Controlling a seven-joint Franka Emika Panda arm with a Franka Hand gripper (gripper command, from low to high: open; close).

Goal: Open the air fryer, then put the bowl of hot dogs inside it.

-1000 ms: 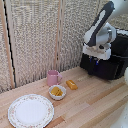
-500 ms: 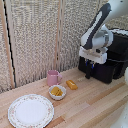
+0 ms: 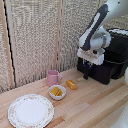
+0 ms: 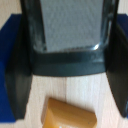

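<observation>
Gripper (image 3: 86,76) hangs at the front of the air fryer (image 3: 114,59), its 2 dark fingers pointing down at the drawer face. In the wrist view the fingers (image 4: 16,85) stand well apart on either side of a dark bar that I take to be the handle (image 4: 67,62) — they are closed on it, so it is clamped.

Risks from here, as I judge them: if the fingers are closed off-centre, only 1 pad would bite and the handle could slip during the pull; a pull that is not straight along the drawer's travel might drag the whole appliance across the table (image 3: 95,105) rather than slide the drawer out. A loose orange block (image 3: 72,85) lies on the table just in front of the fryer — an opening drawer or a low arm could knock it.

Glossy, black and boxy, the air fryer sits at the exterior view's right, far larger than anything else. The bowl (image 3: 57,92) of hot dogs (image 3: 57,91) waits well apart from it, toward the exterior view's left, between a pink mug (image 3: 52,77) and a patterned plate (image 3: 30,111).
</observation>
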